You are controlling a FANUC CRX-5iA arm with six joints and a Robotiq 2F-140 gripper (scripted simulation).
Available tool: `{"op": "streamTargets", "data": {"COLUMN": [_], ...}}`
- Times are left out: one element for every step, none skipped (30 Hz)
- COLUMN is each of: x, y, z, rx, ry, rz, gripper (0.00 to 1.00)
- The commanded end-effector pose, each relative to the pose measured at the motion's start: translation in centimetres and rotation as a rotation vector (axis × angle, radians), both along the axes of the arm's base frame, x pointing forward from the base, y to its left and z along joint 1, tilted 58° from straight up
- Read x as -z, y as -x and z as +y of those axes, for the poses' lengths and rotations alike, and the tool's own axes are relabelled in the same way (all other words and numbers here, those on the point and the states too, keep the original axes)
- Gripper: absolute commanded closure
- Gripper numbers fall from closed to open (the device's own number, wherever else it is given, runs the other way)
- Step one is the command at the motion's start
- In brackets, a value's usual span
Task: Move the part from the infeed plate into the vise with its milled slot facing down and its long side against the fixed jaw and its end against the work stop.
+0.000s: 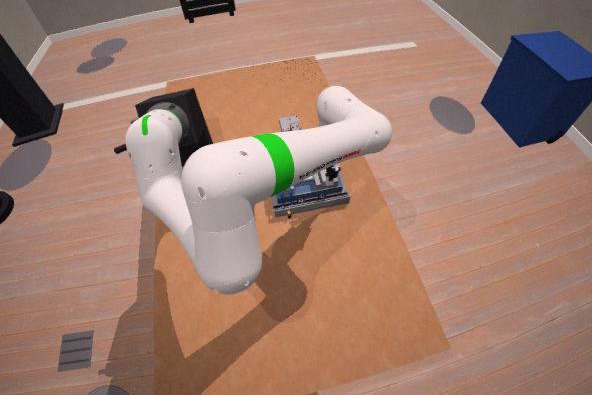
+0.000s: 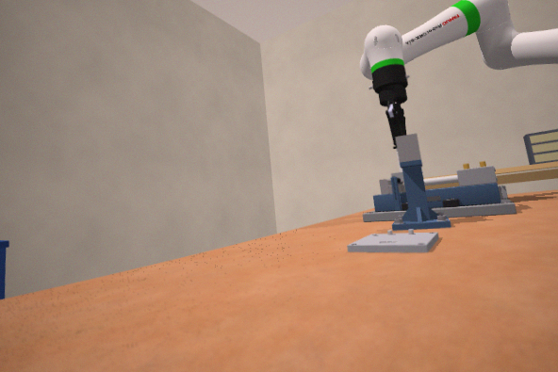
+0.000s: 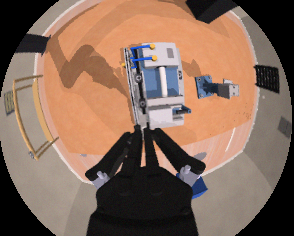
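Orange matting covers the bench beneath the black two-finger gripper (image 2: 397, 133), whose fingers are clenched together on nothing. Off to one side of it, the grey rectangular metal block (image 2: 408, 148) sits in the blue-grey vise, off the flat grey infeed plate (image 2: 394, 242).
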State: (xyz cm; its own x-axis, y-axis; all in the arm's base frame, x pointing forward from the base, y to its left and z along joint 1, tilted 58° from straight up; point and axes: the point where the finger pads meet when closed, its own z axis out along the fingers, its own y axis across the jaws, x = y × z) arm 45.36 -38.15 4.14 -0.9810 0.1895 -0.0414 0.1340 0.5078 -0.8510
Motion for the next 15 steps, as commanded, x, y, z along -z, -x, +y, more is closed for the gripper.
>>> {"op": "streamTargets", "data": {"x": [0.01, 0.02, 0.02, 0.02, 0.02, 0.03, 0.04, 0.05, 0.06, 0.07, 0.08, 0.09, 0.11, 0.12, 0.14], "y": [-0.02, -0.02, -0.02, -0.02, -0.02, -0.01, -0.01, -0.01, -0.01, 0.00, 0.00, 0.00, 0.01, 0.01, 0.01], "z": [0.00, -0.01, -0.01, -0.01, -0.02, -0.04, -0.05, -0.07, -0.08, -0.10, -0.12, -0.14, -0.16, -0.18, -0.21], "rx": [0.000, 0.000, 0.000, 0.000, 0.000, 0.000, 0.000, 0.000, 0.000, 0.000, 0.000, 0.000, 0.000, 0.000, 0.000], "ry": [0.000, 0.000, 0.000, 0.000, 0.000, 0.000, 0.000, 0.000, 0.000, 0.000, 0.000, 0.000, 0.000, 0.000, 0.000], "rz": [0.000, 0.000, 0.000, 0.000, 0.000, 0.000, 0.000, 0.000, 0.000, 0.000, 0.000, 0.000, 0.000, 0.000, 0.000], "gripper": [1.00, 1.00, 1.00, 1.00, 1.00, 1.00, 1.00, 1.00, 1.00, 1.00, 1.00, 1.00, 1.00, 1.00, 1.00]}}
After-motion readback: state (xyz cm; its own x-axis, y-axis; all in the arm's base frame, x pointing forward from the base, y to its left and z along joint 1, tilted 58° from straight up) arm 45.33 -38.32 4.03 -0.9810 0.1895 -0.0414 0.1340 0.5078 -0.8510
